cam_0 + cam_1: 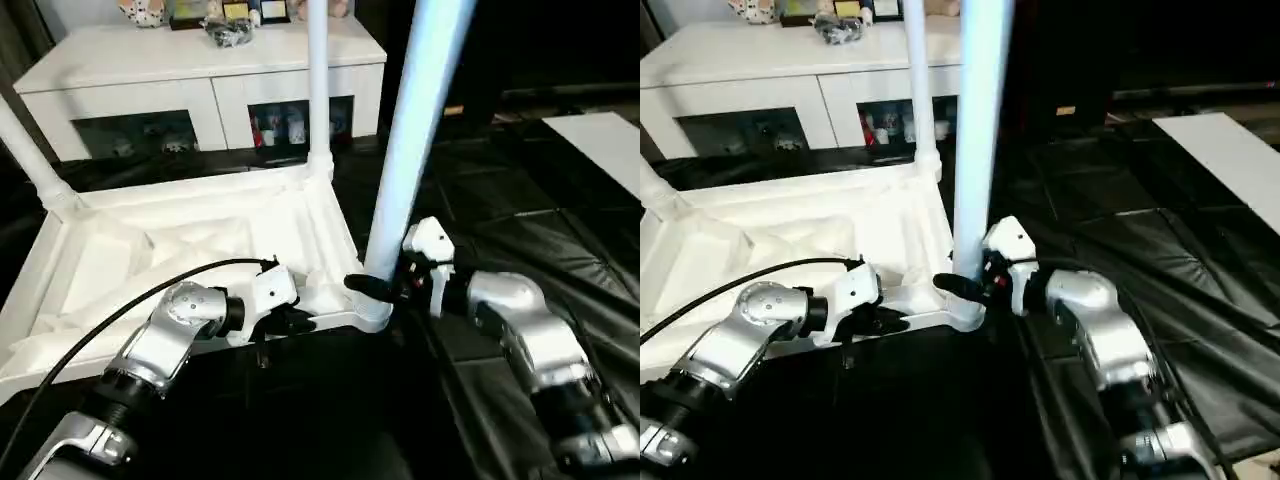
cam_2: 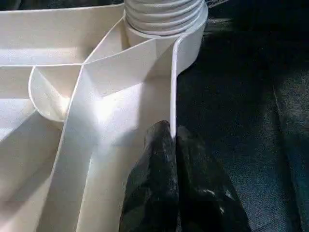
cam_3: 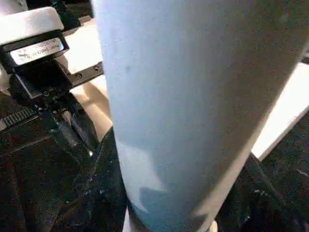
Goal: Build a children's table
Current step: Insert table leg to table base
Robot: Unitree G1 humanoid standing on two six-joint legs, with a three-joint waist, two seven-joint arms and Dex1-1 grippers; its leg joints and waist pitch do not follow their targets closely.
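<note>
Leg (image 1: 405,150) stands in its corner socket, right gripper (image 1: 385,288) clamped round its base. Left gripper (image 2: 171,159) pinches the tabletop rim (image 2: 175,82); I brace there and twist squarely.

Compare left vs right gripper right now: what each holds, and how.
The left gripper pinches the thin side rim of the upturned tabletop, fingers shut on the wall edge. The right gripper clasps the round near-corner leg just above its socket. The left grip is on a flat edge and looks like bracing; the right wraps a round shaft, perhaps to turn it. Both work at the same near corner.
</note>
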